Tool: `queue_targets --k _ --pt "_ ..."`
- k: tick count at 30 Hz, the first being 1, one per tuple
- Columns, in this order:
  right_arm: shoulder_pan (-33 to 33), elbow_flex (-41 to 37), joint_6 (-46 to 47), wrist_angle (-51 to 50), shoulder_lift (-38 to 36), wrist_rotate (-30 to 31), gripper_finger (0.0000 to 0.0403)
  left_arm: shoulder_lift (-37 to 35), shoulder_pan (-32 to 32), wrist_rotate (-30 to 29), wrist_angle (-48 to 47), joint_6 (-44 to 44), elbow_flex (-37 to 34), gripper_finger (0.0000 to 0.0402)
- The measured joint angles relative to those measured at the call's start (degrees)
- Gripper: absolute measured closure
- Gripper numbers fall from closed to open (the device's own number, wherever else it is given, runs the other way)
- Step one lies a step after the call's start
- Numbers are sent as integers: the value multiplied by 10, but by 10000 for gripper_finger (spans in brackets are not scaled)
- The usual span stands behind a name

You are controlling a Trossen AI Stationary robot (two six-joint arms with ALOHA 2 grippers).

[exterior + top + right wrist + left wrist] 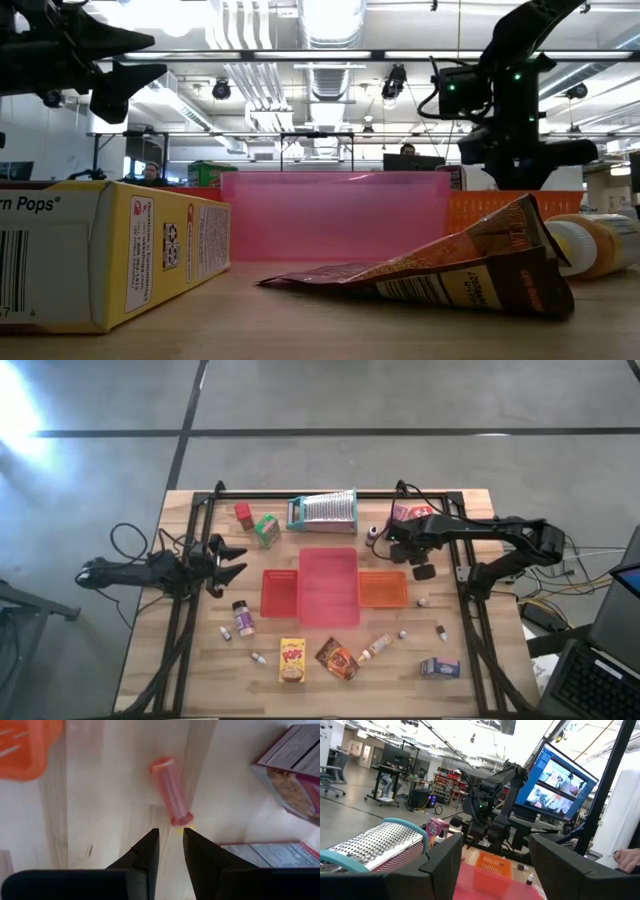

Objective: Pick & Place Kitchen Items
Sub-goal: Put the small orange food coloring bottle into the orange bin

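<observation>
You have the right gripper (170, 845) low over the desk (200, 660) near its far right corner, jaws drawn narrow with only a slim gap — nothing sits between them. Just ahead of the tips lies a small pink tube (171, 790) on its side, rounded cap end away from the jaws, flared end nearest them and touching a tiny yellow speck on the wood. The tube is translucent, smooth, and lies free on bare wood.

Beside it you have a pink box (295, 770) with a printed panel, tilted, and a second flat box (270, 852) close to the jaws on the same side. On the other side the orange tray (25, 745) shows only a corner, well apart from the tube. Bare wood lies open between tray and tube.

From above, the right gripper (420, 550) sits between the pink box (405, 512) and the orange tray (383, 589), near the black frame rail at the desk's right edge.

Your left gripper (228, 560) waits at the left side, raised, jaws partly open and empty.

Along the near edge lie a yellow box (292, 660), a brown packet (336, 657) and a blue-purple box (440, 668), well spaced. A green box (267, 530) and a red jar (243, 514) stand near the grater (322, 512) — all clear of the red tray (328, 585).
</observation>
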Motion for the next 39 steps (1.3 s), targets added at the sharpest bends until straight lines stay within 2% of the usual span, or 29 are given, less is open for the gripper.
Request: queue_targets --k 12,25,35,39 --pt "2 0 -1 37 4 -5 279 0 0 3 -1 -3 0 165" --pt "48 1 20 37 0 -4 252 0 0 3 -1 -3 0 165" --pt "59 6 17 54 -1 -9 281 0 0 3 0 -3 0 165" --pt "59 3 24 55 -1 -40 297 0 0 3 -1 -3 0 165"
